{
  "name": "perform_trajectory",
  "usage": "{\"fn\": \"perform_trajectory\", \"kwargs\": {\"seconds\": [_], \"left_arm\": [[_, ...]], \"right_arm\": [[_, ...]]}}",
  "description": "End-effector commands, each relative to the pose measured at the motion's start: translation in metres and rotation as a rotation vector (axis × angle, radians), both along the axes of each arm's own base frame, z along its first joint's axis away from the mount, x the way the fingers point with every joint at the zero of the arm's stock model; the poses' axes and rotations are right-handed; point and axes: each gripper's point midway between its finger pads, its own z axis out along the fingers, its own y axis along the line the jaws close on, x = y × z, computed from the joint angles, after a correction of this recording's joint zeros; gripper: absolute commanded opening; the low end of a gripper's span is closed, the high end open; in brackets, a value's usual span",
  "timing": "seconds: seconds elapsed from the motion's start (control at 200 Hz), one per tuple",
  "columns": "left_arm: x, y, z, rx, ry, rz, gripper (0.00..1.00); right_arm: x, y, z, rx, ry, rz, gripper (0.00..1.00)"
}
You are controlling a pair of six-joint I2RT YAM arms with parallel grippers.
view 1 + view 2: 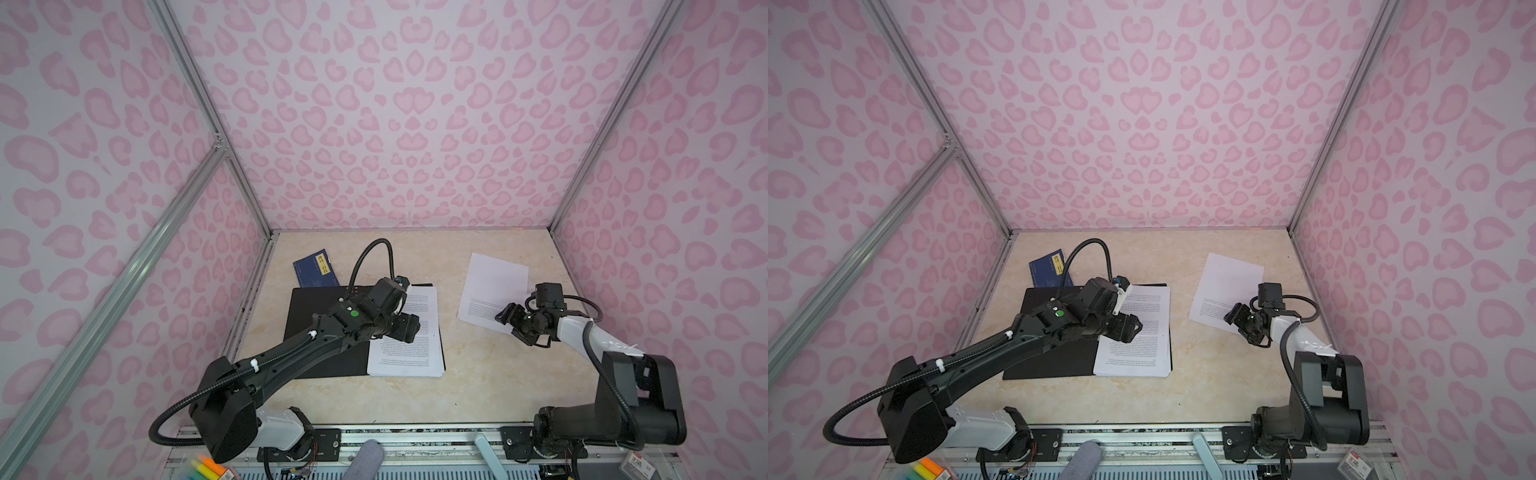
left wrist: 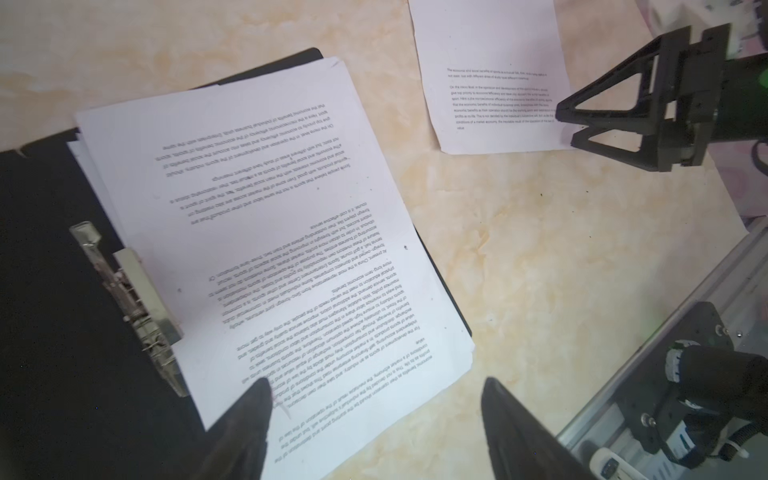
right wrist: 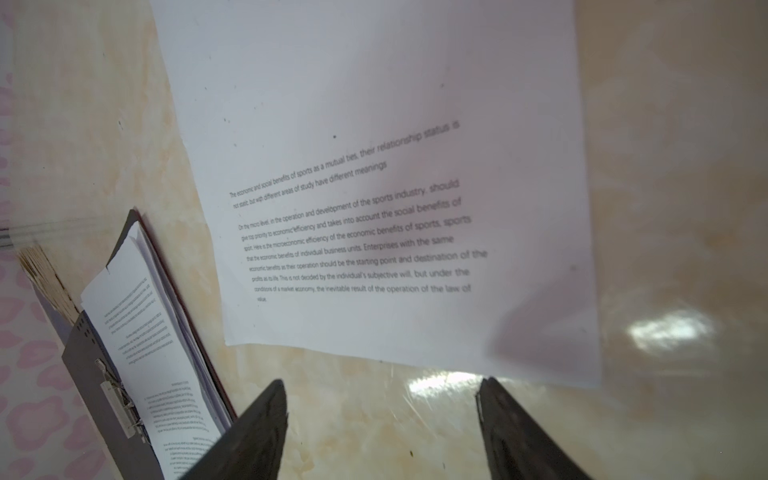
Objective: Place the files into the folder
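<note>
Left arm [image 1: 291,353] hiding much of folder [image 1: 301,307], part of files [image 1: 415,353]

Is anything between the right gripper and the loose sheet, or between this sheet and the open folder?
Nothing visible. The right gripper, jaws open, hangs at the edge of the loose sheet, and only bare table lies between the sheet and the folder. The left gripper hangs over the stack of sheets in it.
</note>
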Motion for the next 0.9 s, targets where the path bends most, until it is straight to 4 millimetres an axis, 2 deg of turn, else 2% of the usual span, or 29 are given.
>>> {"fn": "perform_trajectory", "kwargs": {"seconds": [0.0,0.065,0.18,0.27,0.285,0.31,0.39,0.445,0.505,0.59,0.66,0.695,0.795,0.895], "left_arm": [[0.001,-0.033,-0.004,-0.061,0.058,-0.056,0.78],[0.003,-0.049,-0.011,-0.057,0.082,-0.077,0.77],[0.003,-0.079,-0.021,-0.080,0.134,-0.115,0.75],[0.011,-0.093,-0.030,-0.076,0.156,-0.110,0.73],[0.012,-0.093,-0.037,-0.064,0.163,-0.105,0.73],[0.019,-0.100,-0.033,-0.068,0.149,-0.104,0.72],[0.033,-0.108,-0.044,-0.039,0.155,-0.089,0.70],[0.043,-0.112,-0.047,-0.040,0.162,-0.066,0.67],[0.052,-0.114,-0.041,-0.079,0.173,-0.044,0.66],[0.067,-0.104,-0.027,-0.131,0.173,-0.007,0.65],[0.078,-0.087,-0.014,-0.154,0.159,0.030,0.65],[0.084,-0.076,-0.008,-0.161,0.150,0.053,0.65],[0.094,-0.042,0.008,-0.180,0.130,0.114,0.65],[0.098,-0.007,0.025,-0.193,0.091,0.176,0.65]], "right_arm": [[-0.021,-0.013,0.009,-0.058,0.017,-0.035,0.75],[-0.018,-0.024,0.024,-0.101,-0.043,-0.078,0.77],[0.002,-0.036,0.045,-0.137,-0.128,-0.104,0.81],[0.021,-0.025,0.052,-0.086,-0.129,-0.043,0.78],[0.024,-0.023,0.051,-0.079,-0.122,-0.036,0.78],[0.028,-0.020,0.050,-0.070,-0.118,-0.027,0.77],[0.039,-0.011,0.044,-0.056,-0.120,-0.003,0.77],[0.049,0.003,0.041,-0.058,-0.134,0.033,0.76],[0.058,0.024,0.038,-0.077,-0.124,0.099,0.74],[0.070,0.054,0.034,-0.116,-0.106,0.184,0.68],[0.083,0.077,0.032,-0.131,-0.115,0.236,0.51],[0.089,0.085,0.029,-0.149,-0.105,0.252,0.42],[0.104,0.108,0.015,-0.208,-0.049,0.314,0.25],[0.113,0.131,0.002,-0.255,-0.010,0.369,0.16]]}}
